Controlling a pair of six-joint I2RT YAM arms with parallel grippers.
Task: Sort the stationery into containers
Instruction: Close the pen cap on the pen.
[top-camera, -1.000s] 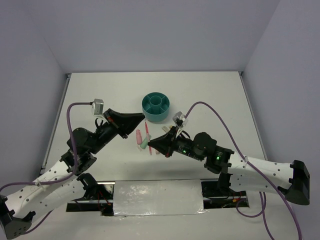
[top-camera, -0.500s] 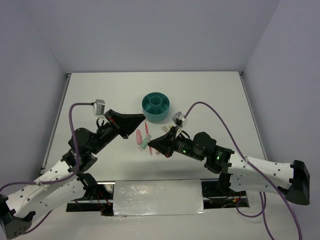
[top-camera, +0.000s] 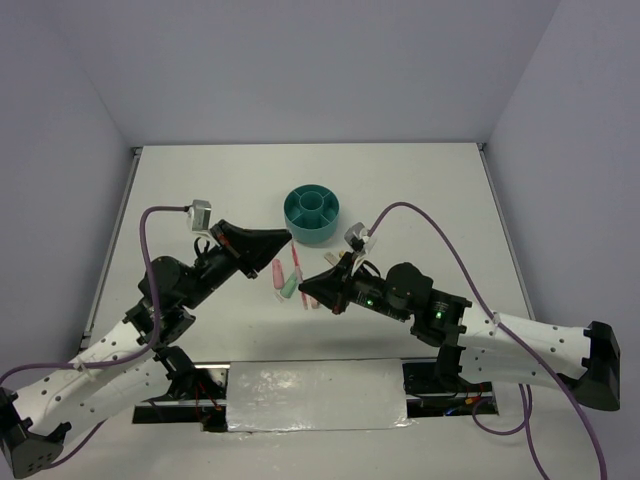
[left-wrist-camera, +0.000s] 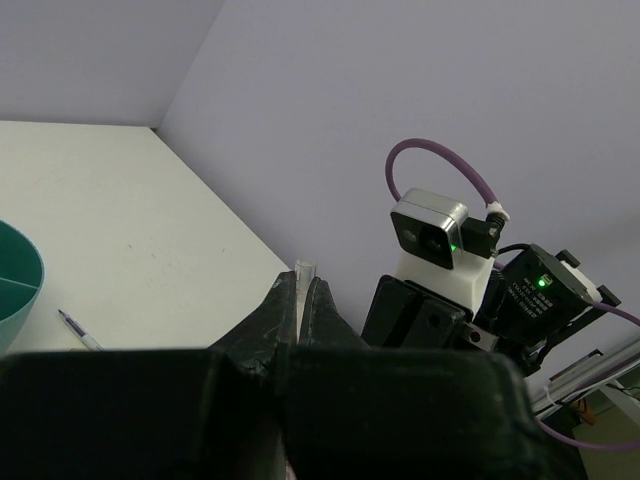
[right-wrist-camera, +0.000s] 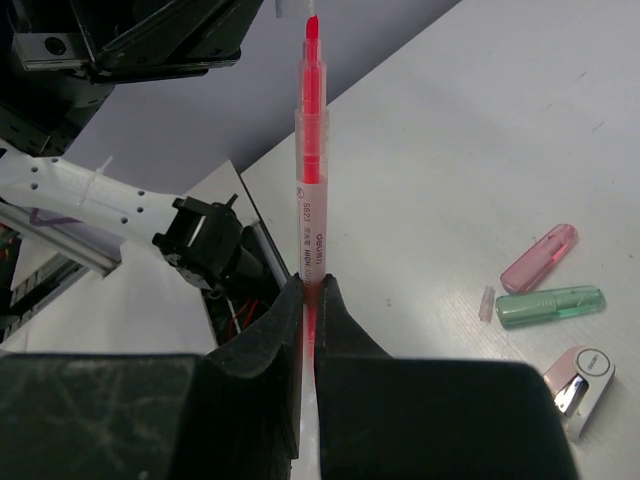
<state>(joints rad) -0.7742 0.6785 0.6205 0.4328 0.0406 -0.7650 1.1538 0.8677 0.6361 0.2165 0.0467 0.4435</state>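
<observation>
My right gripper (right-wrist-camera: 311, 285) is shut on the thin pink pen (right-wrist-camera: 310, 190), whose bare tip points up at my left gripper. My left gripper (left-wrist-camera: 303, 285) is shut on a small clear cap (left-wrist-camera: 304, 268) just beyond that tip. In the top view the left gripper (top-camera: 288, 236) and the right gripper (top-camera: 306, 290) hover near each other, in front of the round teal organiser (top-camera: 311, 213). The pink capsule (right-wrist-camera: 540, 257), the pale-green capsule (right-wrist-camera: 550, 304), the pink-white clip (right-wrist-camera: 578, 372) and a small piece (right-wrist-camera: 486, 303) lie on the table below. The grey pen (left-wrist-camera: 78, 332) lies beside the organiser (left-wrist-camera: 15, 290).
The white table (top-camera: 430, 200) is walled by grey panels on three sides. A foil-covered strip (top-camera: 315, 395) and the arm bases sit at the near edge. The right arm's purple cable (top-camera: 440, 240) arcs over the table's right half.
The right gripper with the pink pen has shifted very slightly to the right. The left arm has barely moved.
</observation>
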